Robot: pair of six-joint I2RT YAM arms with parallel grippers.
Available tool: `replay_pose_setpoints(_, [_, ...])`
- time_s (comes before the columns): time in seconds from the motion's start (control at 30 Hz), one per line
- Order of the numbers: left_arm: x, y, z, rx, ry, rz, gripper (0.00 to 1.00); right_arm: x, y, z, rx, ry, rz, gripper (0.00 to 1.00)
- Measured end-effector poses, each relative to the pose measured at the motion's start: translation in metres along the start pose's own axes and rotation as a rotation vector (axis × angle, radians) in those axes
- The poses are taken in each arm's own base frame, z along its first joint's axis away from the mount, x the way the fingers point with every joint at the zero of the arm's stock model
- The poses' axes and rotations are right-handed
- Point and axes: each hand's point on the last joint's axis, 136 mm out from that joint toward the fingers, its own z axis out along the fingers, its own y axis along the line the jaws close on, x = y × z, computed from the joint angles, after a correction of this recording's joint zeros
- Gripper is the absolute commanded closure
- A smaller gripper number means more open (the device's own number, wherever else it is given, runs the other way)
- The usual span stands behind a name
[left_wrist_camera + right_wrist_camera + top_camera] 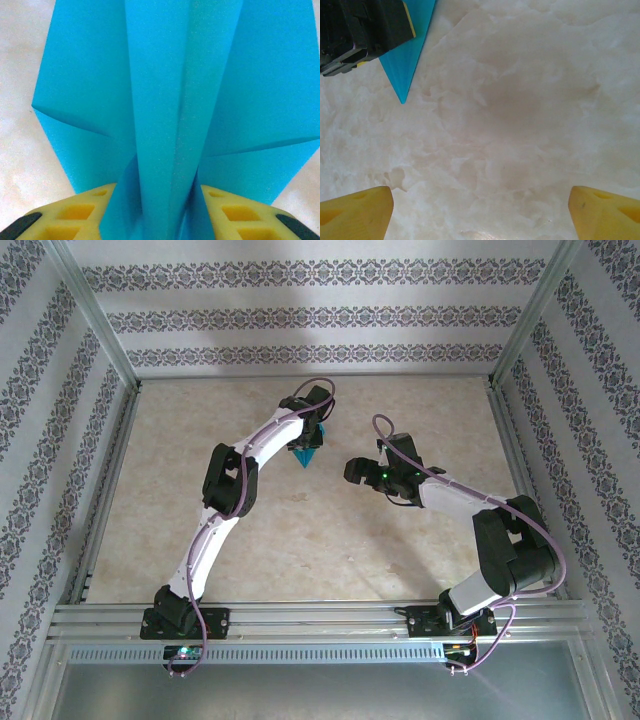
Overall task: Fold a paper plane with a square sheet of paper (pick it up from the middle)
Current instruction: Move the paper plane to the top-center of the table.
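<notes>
Left jaws straddle the paper plane (pixel 160 100), grip unclear; right jaws gape empty.

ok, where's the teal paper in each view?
Top: teal paper upper centre, at the end of the left arm.
Left wrist: teal paper across the middle, folded, rising from the bottom edge.
Right wrist: teal paper top-left corner, tip pointing down.
Shared landmark: the pale marbled table.
</notes>
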Motion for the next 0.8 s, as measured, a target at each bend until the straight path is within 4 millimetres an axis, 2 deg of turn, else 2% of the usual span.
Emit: replay_pose_setpoints(0.8, [-0.0057,-0.0034,-0.0047,0.008,-0.005,0.051,0.55,0.0007,-0.0005,0.0008,0.001,0.003,0.001,0.02])
